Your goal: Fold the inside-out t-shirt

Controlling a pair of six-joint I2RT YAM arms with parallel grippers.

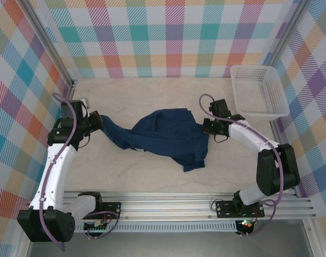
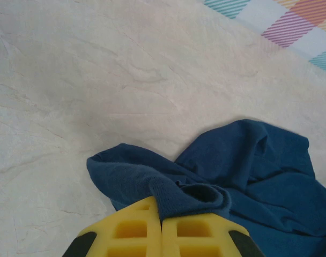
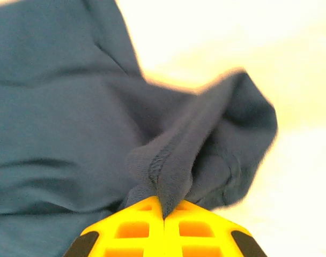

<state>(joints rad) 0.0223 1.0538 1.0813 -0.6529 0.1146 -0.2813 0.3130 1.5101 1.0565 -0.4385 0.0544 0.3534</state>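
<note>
The inside-out t-shirt (image 1: pixel 168 136) is a dark navy cloth, bunched and stretched across the middle of the table. My left gripper (image 1: pixel 96 124) is shut on its left end; in the left wrist view the yellow fingers (image 2: pixel 131 230) pinch a fold of the t-shirt (image 2: pixel 216 171). At the right edge of the cloth, my right gripper (image 1: pixel 207 126) is shut too. The right wrist view has a seamed ridge of the t-shirt (image 3: pixel 168 160) squeezed between the yellow fingers (image 3: pixel 200 230). A small whitish patch can be seen at its lower edge, left of the middle.
A white mesh basket (image 1: pixel 259 91) stands at the back right, close behind the right arm. Checked walls enclose the beige table (image 1: pixel 152 96) on three sides. A metal rail (image 1: pixel 179 206) runs along the near edge.
</note>
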